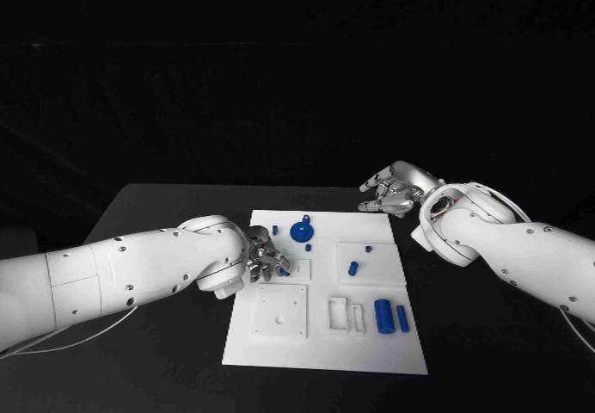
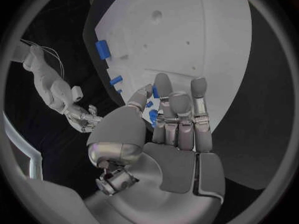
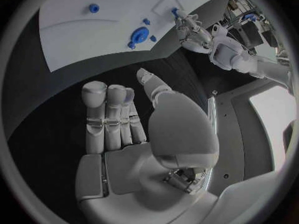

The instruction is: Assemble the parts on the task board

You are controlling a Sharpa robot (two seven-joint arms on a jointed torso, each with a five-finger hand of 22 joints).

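Head view: the left hand (image 1: 263, 258) sits at the task board's (image 1: 325, 344) left edge, its fingertips on a small blue part (image 1: 285, 270), mostly hidden. The right hand (image 1: 397, 191) hovers off the far corner, fingers apart, holding nothing.

Left wrist view: thumb and fingers (image 2: 163, 92) pinch the blue part (image 2: 151, 115).

Right wrist view: fingers (image 3: 109, 114) straight, side by side, a blue disc (image 3: 139, 35) beyond them.

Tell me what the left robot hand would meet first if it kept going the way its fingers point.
Probably the small white plate below its fingertips, on the task board; whether the left robot hand touches it is unclear.
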